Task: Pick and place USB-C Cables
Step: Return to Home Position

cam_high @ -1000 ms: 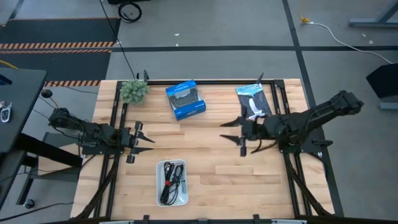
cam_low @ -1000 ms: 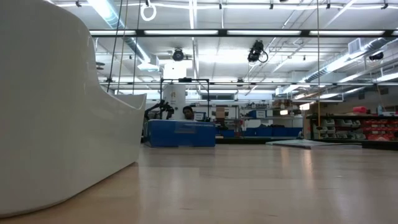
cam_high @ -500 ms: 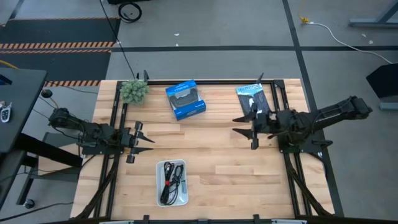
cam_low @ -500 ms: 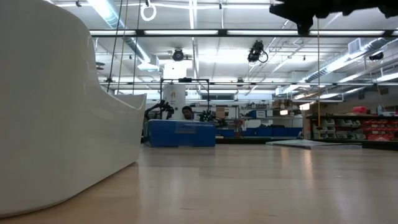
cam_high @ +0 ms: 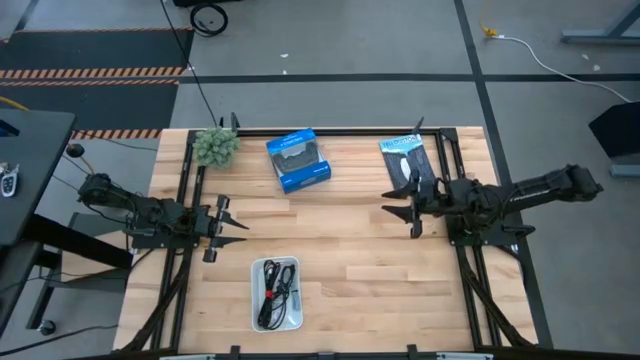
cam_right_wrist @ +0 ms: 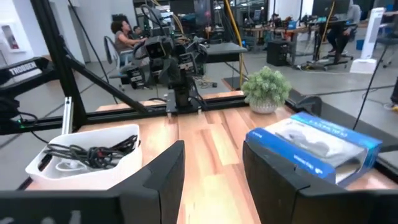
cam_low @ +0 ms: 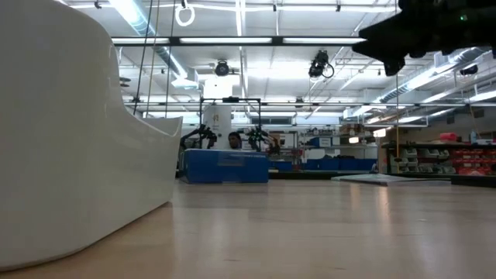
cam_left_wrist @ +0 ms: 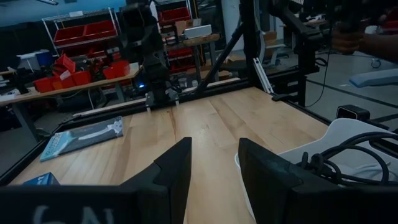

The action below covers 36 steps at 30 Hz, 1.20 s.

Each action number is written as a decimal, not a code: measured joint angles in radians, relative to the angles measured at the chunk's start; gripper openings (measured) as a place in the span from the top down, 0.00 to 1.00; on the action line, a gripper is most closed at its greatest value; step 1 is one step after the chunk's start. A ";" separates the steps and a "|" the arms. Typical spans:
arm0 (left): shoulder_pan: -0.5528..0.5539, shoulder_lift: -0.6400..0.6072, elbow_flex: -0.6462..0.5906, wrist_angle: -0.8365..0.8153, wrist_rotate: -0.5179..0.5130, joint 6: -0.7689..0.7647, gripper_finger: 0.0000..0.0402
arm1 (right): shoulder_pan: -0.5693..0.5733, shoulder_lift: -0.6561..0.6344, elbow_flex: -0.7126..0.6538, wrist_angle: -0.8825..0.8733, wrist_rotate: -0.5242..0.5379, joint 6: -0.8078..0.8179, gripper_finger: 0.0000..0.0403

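The USB-C cables lie tangled in a white tray near the table's near edge. I see black bundles and a red tie there; a white cable can be made out too. They also show in the left wrist view as cables and in the right wrist view as cables. My left gripper hovers open at the table's left side, up and left of the tray. My right gripper hangs open at the right side, beside the black-and-white packet. The left gripper and the right gripper both show empty gaps.
A blue box lies at the far middle, and a small green plant stands at the far left corner. Black frame rails run along the far edge and both sides. Bare wood lies between the two grippers. The tray wall fills the low view's left.
My right gripper has drawn back from the table's middle toward the right edge, its arm stretching flatter. It has come down into the top of the low view. It stays open. The left arm and the tray's cables have kept still.
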 joint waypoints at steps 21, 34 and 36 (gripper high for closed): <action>0.000 0.000 0.000 0.000 0.000 0.000 0.65 | -0.172 -0.154 -0.256 0.138 -0.100 0.079 0.60; 0.000 0.000 0.000 0.000 0.000 0.000 0.65 | -0.304 -0.181 -0.256 0.126 -0.337 0.005 0.60; 0.000 0.000 0.000 0.000 0.000 0.000 0.65 | -0.347 -0.193 -0.256 0.110 -0.417 0.026 0.60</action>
